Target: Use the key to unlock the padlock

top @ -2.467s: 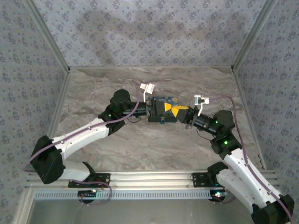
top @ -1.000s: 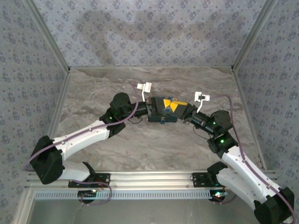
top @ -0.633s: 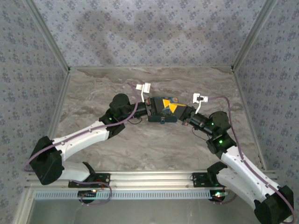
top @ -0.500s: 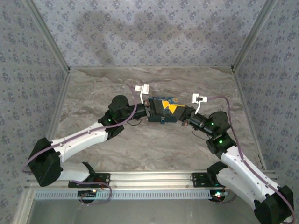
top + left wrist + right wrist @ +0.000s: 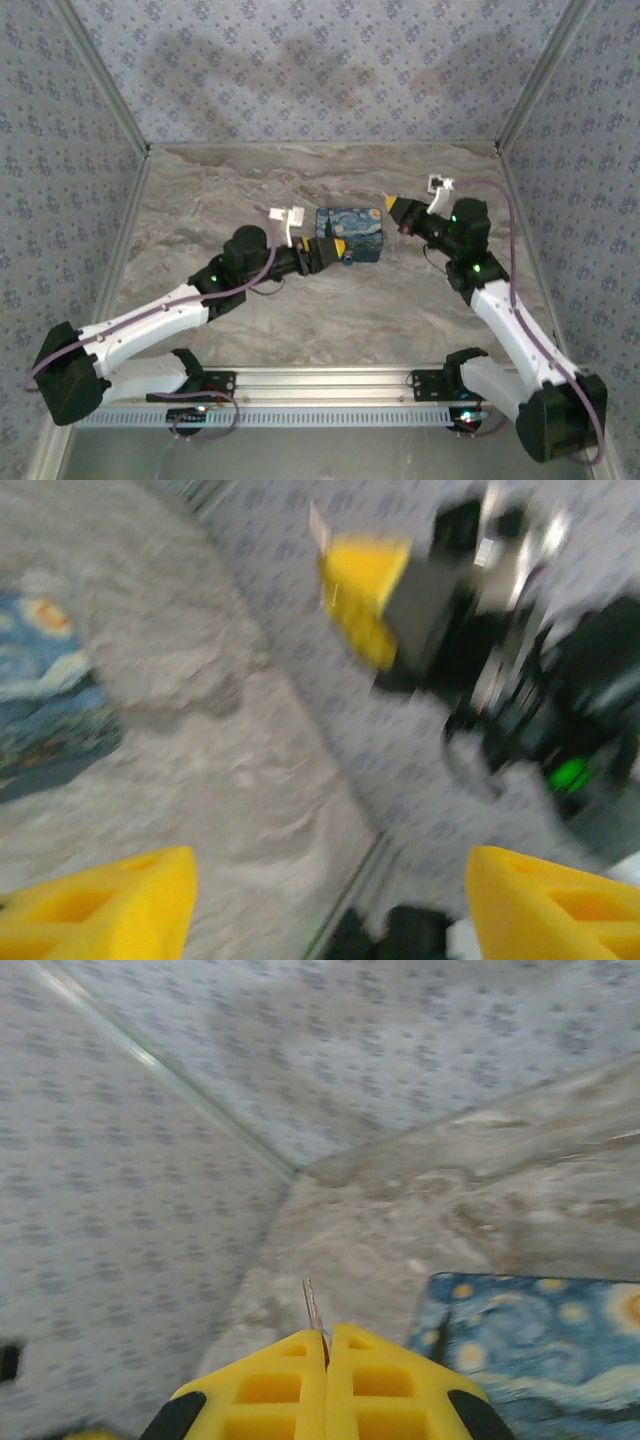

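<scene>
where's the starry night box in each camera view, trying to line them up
Top external: the box sits mid-table, centre of frame.
Left wrist: it is at the left edge, cut off.
Right wrist: it fills the bottom right corner.
Shared landmark: the yellow right gripper beside it, shut on the key.

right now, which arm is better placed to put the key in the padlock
Right. The right gripper is shut on a thin metal sliver, likely the key, beside the box. The left gripper is open and empty, near the padlock.
</scene>
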`<state>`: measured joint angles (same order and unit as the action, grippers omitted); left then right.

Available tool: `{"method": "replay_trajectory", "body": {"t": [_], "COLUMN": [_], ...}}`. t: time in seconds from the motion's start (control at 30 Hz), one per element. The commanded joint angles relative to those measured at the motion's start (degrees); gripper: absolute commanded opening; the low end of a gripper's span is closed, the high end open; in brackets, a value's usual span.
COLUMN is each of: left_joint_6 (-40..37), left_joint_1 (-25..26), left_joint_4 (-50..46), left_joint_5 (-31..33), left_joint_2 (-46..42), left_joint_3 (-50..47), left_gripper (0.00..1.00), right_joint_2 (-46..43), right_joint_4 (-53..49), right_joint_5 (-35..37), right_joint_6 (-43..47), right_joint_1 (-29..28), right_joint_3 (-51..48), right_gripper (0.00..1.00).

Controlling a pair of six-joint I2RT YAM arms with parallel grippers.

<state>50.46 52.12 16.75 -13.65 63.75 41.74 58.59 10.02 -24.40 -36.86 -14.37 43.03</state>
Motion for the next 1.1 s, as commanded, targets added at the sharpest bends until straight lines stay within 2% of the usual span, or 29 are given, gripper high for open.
{"method": "replay_trajectory", "body": {"t": [0.0,0.03,0.23,0.43,0.53,0.73,1.07], "left_joint_6": [-3.9,-4.9,-12.6,-20.0,-22.8,-23.9,-26.4], "left_joint_1": [2.2,2.8,3.8,3.7,3.7,3.1,2.7], "left_joint_4": [-0.1,2.8,13.7,25.8,28.3,40.0,41.5], "left_joint_5": [6.3,7.3,11.5,13.9,15.6,16.5,15.0], "left_joint_2": [3.0,4.5,15.6,28.4,34.2,44.2,51.0], "left_joint_3": [-5.2,-6.9,-9.4,-7.2,-4.5,-3.2,1.9], "left_gripper": [0.87,0.98,0.98,0.98,0.98,0.98,0.98], "right_joint_2": [9.4,13.2,32.3,45.7,50.1,55.0,57.3], "right_joint_4": [-4.6,-4.1,-6.4,-13.1,-15.5,-19.0,-20.6], "right_joint_5": [8.3,9.2,13.8,14.0,14.0,13.4,13.2], "right_joint_6": [10.2,11.5,16.7,20.9,21.8,23.9,26.3], "right_joint_1": [0.5,0.6,1.0,0.0,-0.4,-1.8,-4.2], "right_joint_3": [5.6,7.6,21.0,35.1,39.0,41.6,38.2], "right_gripper": [0.00,0.00,0.00,0.00,0.00,0.00,0.00]}}
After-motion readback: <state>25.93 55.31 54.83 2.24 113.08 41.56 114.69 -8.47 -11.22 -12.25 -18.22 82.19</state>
